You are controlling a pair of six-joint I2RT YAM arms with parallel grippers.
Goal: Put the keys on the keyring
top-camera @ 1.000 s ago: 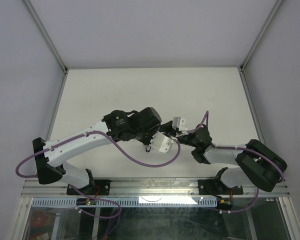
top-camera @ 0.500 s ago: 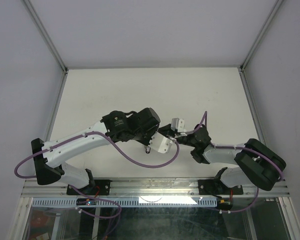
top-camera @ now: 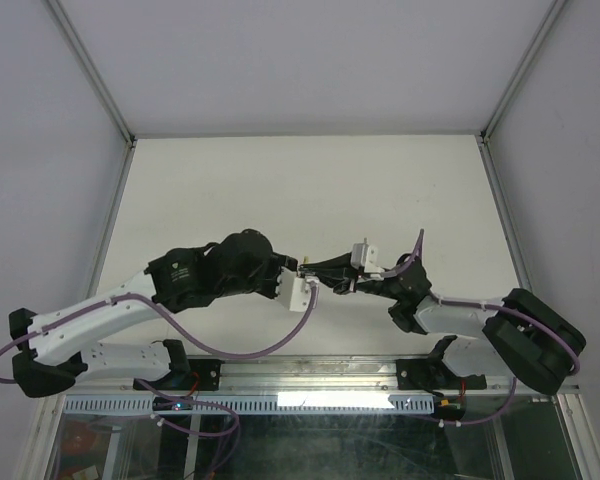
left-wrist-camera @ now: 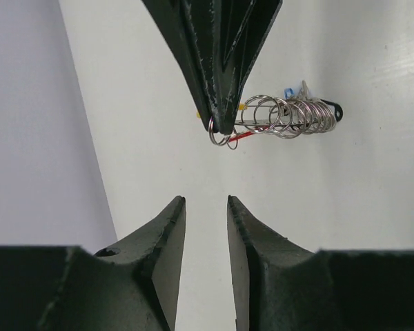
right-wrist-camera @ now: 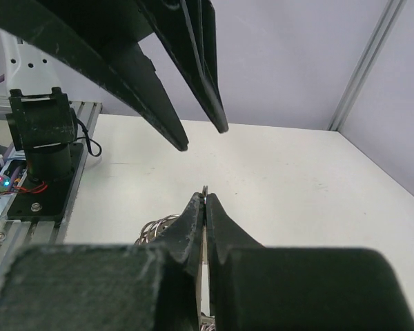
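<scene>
In the left wrist view, the keyring point(left-wrist-camera: 261, 126) is edge-on with a speck of yellow. The keys point(left-wrist-camera: 293, 116) are a bunch of silvery loops strung along it, with blue, red and black tags. My right gripper point(left-wrist-camera: 221, 128) comes in from the top, shut on the near end of the keyring. In its own view, a thin metal edge shows between its pressed fingertips point(right-wrist-camera: 205, 194). My left gripper point(left-wrist-camera: 205, 201) is open and empty, a short way back from the bunch. From above, the two grippers meet tip to tip, left point(top-camera: 292, 277) and right point(top-camera: 310, 268).
The white table point(top-camera: 310, 190) is walled by grey panels on three sides. An aluminium rail point(top-camera: 310, 375) with the arm bases runs along the near edge. A purple cable point(top-camera: 230, 335) loops under the left arm.
My left gripper has opened and risen a little, still close to the bunch. My right gripper has shut and moved a little towards the near edge.
</scene>
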